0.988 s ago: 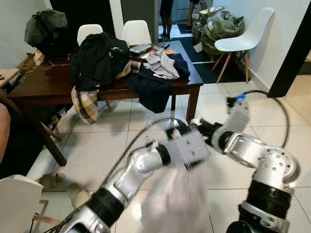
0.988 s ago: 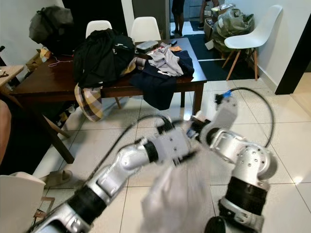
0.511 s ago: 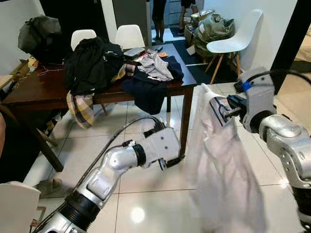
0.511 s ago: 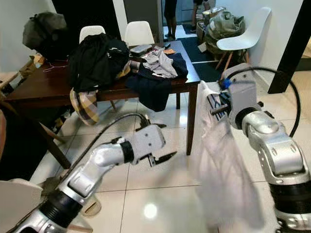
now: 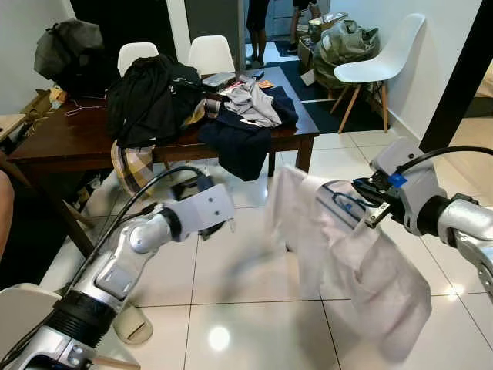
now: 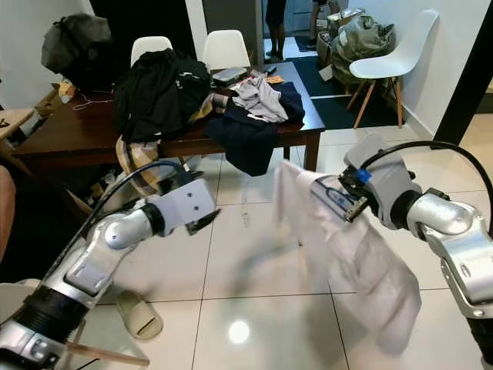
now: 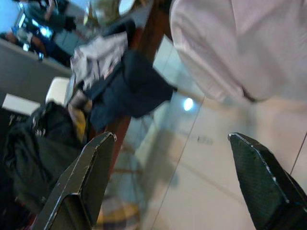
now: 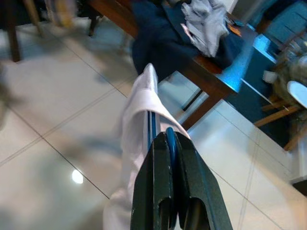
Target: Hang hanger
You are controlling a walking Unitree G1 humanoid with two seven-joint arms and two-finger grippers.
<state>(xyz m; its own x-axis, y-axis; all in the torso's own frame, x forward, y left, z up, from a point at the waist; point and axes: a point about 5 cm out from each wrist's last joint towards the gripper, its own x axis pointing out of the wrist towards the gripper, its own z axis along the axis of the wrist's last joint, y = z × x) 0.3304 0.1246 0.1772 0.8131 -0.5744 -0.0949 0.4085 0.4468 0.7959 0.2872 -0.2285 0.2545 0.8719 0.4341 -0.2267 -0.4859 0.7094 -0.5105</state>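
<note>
My right fingers [image 8: 170, 143] pinched the blue plastic hanger [image 8: 152, 125] draped with a pale pink shirt [image 5: 350, 270], held above the tiled floor and not yet hung, while my left fingers [image 7: 168, 182] stood spread and empty.

Right gripper [image 8: 169, 143], clamped on the blue hanger [image 8: 152, 125] carrying the pale pink shirt [image 5: 350, 262], has risen a little and turned to a nearly level hold; the shirt now swings out sideways. Left gripper [image 7: 172, 163], fingers spread, has drawn back toward the robot's left, clear of the shirt.
</note>
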